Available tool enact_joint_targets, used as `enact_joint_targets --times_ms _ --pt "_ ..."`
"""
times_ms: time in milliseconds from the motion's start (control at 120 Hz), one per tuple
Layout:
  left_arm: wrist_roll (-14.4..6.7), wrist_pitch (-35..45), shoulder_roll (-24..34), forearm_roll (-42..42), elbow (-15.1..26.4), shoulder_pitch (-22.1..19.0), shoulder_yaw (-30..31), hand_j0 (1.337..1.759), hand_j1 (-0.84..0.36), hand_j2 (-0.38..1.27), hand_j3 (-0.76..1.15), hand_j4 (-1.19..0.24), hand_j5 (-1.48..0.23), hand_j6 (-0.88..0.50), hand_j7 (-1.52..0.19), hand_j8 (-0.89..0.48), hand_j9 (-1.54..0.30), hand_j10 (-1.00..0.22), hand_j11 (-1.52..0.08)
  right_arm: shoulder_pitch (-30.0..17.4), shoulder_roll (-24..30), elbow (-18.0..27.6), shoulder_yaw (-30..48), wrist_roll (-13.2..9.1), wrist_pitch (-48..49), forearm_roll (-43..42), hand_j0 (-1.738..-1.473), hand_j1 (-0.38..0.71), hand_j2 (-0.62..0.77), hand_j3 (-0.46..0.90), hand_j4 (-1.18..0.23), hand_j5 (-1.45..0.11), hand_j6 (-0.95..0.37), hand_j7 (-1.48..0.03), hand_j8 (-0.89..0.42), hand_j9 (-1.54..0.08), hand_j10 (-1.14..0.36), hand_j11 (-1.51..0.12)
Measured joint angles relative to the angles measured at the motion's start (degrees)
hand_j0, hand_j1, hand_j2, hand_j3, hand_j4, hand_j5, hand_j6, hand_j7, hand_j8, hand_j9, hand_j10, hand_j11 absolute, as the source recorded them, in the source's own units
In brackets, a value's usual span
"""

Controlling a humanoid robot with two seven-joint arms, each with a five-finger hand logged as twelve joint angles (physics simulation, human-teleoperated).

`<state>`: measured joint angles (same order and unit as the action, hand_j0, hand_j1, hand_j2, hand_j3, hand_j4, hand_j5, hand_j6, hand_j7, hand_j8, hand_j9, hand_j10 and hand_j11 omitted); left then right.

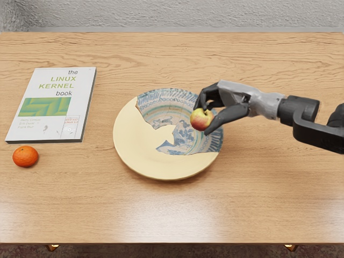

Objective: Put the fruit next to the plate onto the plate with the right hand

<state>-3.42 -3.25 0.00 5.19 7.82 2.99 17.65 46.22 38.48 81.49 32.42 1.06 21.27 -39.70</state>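
Right hand (pixel 224 105): fingers (pixel 230 116) clamped on apple (pixel 201 119), over the plate's (pixel 138 146) right half. Apple near-round, no clear long axis; stem direction not discernible. Orange (pixel 25 156) lies well left, near book (pixel 52 105).

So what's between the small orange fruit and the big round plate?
In the head view, only bare wooden tabletop separates the small round orange fruit from the round cream-and-blue plate; the white paperback book lies just behind.

we've got plate (pixel 141 156) mid-frame on the table (pixel 172 215), book (pixel 52 105) left of it, orange (pixel 25 156) below the book, right hand (pixel 221 104) holding apple (pixel 201 119) over plate's right half
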Motion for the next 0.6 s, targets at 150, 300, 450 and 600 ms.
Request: enact_joint_targets --times_ms 150,300,450,600 --pt "0.00 0.00 0.00 0.00 0.01 0.00 0.00 1.658 0.06 0.05 0.00 -0.25 -0.32 -0.25 -0.32 -0.25 -0.32 -0.24 -0.32 0.65 -5.15 -2.87 -0.42 -0.26 0.15 -2.05 -1.658 0.37 0.56 0.00 -0.80 -1.30 -0.39 -1.13 -0.28 -1.21 -0.56 -1.23" --pt "0.00 0.00 0.00 0.00 0.00 0.04 0.00 1.658 0.06 0.05 0.00 -0.25 -0.32 -0.25 -0.32 -0.25 -0.32 -0.24 -0.32 1.38 -10.88 -6.32 -1.03 -0.77 -0.02 -6.61 -1.658 0.37 0.57 0.00 -0.80 -1.30 -0.39 -1.13 -0.28 -1.21 -0.56 -1.23" --pt "0.00 0.00 0.00 0.00 0.00 0.00 0.01 1.658 0.06 0.05 0.00 -0.25 -0.32 -0.25 -0.32 -0.25 -0.32 -0.24 -0.32 1.55 -15.24 -9.24 -1.27 -0.95 -0.31 -12.36 -1.658 0.37 0.56 0.00 -0.80 -1.31 -0.39 -1.13 -0.27 -1.21 -0.56 -1.23" --pt "0.00 0.00 0.00 0.00 0.01 0.00 0.01 1.658 0.06 0.05 0.00 -0.25 -0.32 -0.25 -0.32 -0.25 -0.32 -0.24 -0.32 1.60 -16.91 -10.75 -1.34 -1.43 -0.86 -15.51 -1.658 0.38 0.57 0.00 -0.81 -1.29 -0.39 -1.13 -0.28 -1.20 -0.56 -1.23"
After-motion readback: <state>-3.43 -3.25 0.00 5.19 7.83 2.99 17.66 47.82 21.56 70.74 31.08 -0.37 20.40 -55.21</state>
